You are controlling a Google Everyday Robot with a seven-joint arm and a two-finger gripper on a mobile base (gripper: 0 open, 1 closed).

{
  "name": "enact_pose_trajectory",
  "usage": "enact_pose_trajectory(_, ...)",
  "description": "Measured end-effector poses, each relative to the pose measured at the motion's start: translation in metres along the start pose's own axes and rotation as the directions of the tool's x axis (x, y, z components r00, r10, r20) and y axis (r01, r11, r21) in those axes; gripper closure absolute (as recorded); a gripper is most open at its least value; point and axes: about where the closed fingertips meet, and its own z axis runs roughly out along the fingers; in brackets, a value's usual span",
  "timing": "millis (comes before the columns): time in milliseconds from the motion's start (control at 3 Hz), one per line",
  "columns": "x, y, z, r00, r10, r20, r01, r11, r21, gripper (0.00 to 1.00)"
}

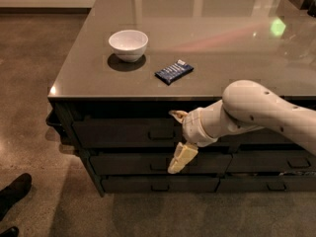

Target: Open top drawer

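Note:
The top drawer [118, 133] is a wide dark front just under the counter top, and it looks closed. Its small loop handle [161, 134] sits at the centre. My gripper [175, 142] is in front of the drawer, just right of the handle. It is open, with one cream finger [178, 115] above handle height and the other [180, 158] below it. The white arm [261, 110] reaches in from the right and hides the right part of the drawer front.
On the grey counter [222, 43] stand a white bowl [128, 43] and a blue snack packet [174, 71]. Two shallower dark drawers [128, 163] lie below the top one, more at the right [291, 162]. A dark shoe [15, 191] is on the floor at left.

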Motion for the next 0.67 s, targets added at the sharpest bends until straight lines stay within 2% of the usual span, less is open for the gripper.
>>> enact_pose_trajectory(667, 0.032, -0.017, 0.053, 1.0, -0.006, -0.009, 0.006, 0.9992, 0.039, 0.0)
